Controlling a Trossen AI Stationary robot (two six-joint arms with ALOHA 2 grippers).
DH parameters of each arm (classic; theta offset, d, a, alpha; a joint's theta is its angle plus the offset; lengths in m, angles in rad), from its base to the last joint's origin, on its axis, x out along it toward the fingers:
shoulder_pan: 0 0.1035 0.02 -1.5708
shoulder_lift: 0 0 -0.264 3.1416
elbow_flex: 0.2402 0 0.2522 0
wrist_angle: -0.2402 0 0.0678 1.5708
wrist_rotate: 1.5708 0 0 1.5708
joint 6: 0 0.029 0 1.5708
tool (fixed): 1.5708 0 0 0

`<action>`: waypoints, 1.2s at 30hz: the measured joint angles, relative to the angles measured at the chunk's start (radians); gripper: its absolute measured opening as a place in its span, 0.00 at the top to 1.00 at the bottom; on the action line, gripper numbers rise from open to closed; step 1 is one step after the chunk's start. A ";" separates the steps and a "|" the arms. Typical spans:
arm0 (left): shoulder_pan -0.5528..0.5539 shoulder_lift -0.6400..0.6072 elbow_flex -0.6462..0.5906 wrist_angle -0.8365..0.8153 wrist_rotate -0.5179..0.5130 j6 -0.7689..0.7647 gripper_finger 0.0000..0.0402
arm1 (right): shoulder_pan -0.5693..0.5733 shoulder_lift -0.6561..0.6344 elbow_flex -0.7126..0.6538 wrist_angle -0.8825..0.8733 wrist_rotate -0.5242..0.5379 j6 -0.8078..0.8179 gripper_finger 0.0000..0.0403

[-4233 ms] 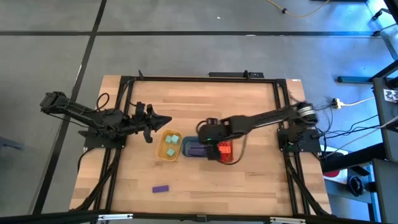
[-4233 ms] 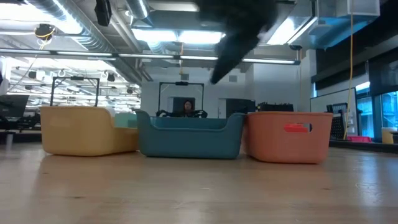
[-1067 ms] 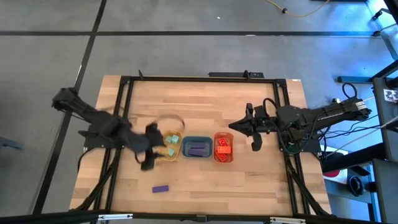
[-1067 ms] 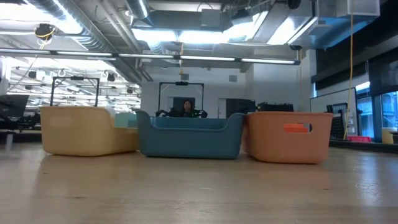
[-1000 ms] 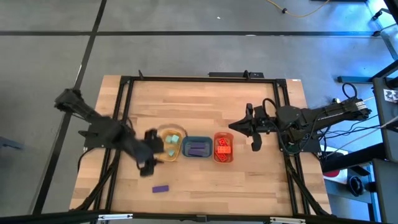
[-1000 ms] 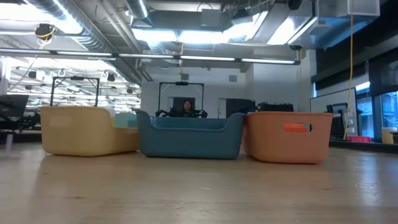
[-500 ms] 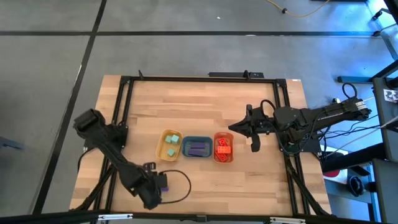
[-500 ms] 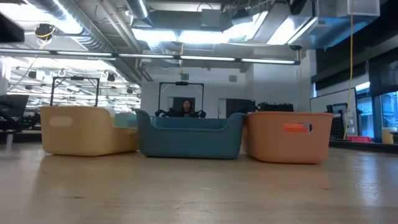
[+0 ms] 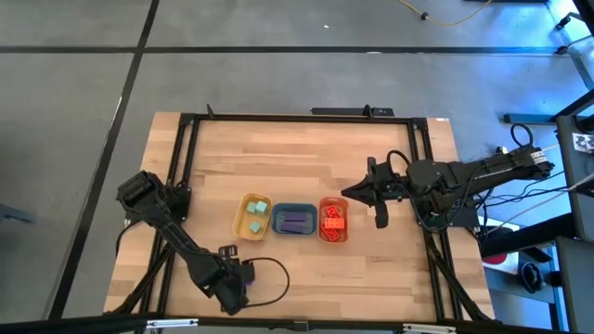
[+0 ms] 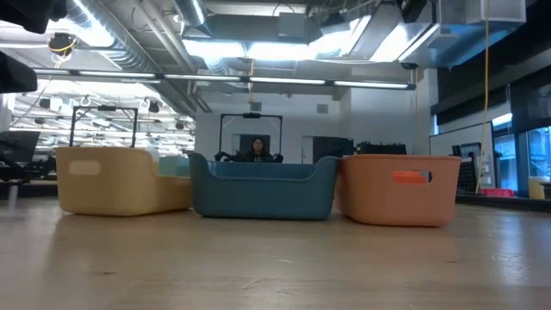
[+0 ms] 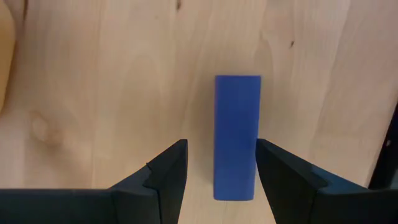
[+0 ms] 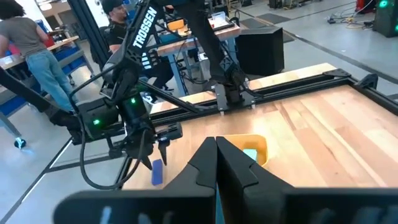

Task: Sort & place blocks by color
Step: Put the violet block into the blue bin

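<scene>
— Where's the last purple bar [image 11: 236,137]?

— On bare wood, between my left gripper [image 11: 217,171]'s open fingers, nearer one finger. I'd centre before closing; contact seems absent, though I can't be sure.

Dark jointed arms — black cables, wedge-shaped fingers [image 11: 165,180]

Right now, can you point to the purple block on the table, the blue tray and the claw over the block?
purple bar [image 11: 236,137], left wrist view, middle of its top face.
blue tray [image 10: 263,190], low view, front wall.
left gripper [image 11: 219,167], left wrist view, midway between its open fingertips.
</scene>
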 joint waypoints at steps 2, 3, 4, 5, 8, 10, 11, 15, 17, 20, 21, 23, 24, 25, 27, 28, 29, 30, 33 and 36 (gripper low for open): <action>0.000 0.000 0.000 0.002 0.005 0.000 0.55 | 0.000 0.000 0.000 0.000 0.001 -0.003 1.00; 0.000 0.000 0.000 0.009 0.010 0.000 0.55 | 0.000 0.000 0.000 0.000 0.001 -0.003 1.00; 0.000 0.000 0.000 0.019 0.010 0.002 0.55 | 0.000 0.000 0.000 0.000 0.001 -0.003 1.00; -0.001 0.000 0.000 0.028 0.010 0.003 0.55 | 0.000 0.000 0.000 0.000 0.001 -0.003 1.00; -0.005 0.000 0.000 0.051 0.010 0.030 0.55 | 0.000 0.000 0.000 -0.002 0.002 -0.003 1.00; -0.005 0.000 0.000 0.051 0.009 0.033 0.55 | 0.000 0.000 0.000 -0.002 0.003 -0.003 1.00; -0.004 0.000 -0.005 0.058 0.010 0.033 0.55 | 0.000 0.000 0.000 -0.003 0.003 -0.003 1.00; -0.004 0.000 -0.023 0.089 0.015 0.038 0.55 | 0.000 0.000 0.000 -0.004 0.003 -0.006 1.00; -0.004 0.000 -0.031 0.091 0.015 0.041 0.55 | 0.000 0.000 0.000 -0.010 0.003 -0.007 1.00; 0.001 0.000 -0.043 0.092 0.008 0.040 0.55 | 0.000 0.000 0.000 -0.013 0.003 -0.007 1.00; 0.003 0.000 -0.047 0.093 0.008 0.041 0.55 | 0.000 0.000 0.000 -0.013 0.003 -0.007 1.00; 0.004 0.000 -0.055 0.094 0.006 0.048 0.55 | 0.000 0.000 0.000 -0.015 0.004 -0.007 1.00; 0.004 0.000 -0.060 0.094 0.004 0.053 0.55 | 0.000 0.000 0.000 -0.015 0.004 -0.007 1.00; 0.003 0.000 -0.065 0.095 0.004 0.054 0.55 | 0.000 0.000 0.000 -0.015 0.004 -0.008 1.00; 0.004 0.000 -0.077 0.094 0.004 0.054 0.55 | 0.000 0.000 0.000 -0.015 0.004 -0.012 1.00; 0.004 0.000 -0.082 0.094 0.005 0.055 0.55 | 0.000 0.000 0.000 -0.015 0.004 -0.014 1.00; 0.004 0.000 -0.087 0.094 0.004 0.055 0.55 | 0.000 0.000 0.000 -0.015 0.004 -0.014 1.00; 0.004 0.000 -0.091 0.093 0.002 0.055 0.55 | 0.000 0.000 0.000 -0.015 0.004 -0.014 1.00; 0.004 -0.002 -0.104 0.088 -0.024 0.055 0.55 | 0.000 0.000 0.000 -0.015 0.004 -0.016 1.00; 0.003 -0.003 -0.111 0.088 -0.046 0.058 0.55 | 0.000 0.000 0.000 -0.015 0.004 -0.023 1.00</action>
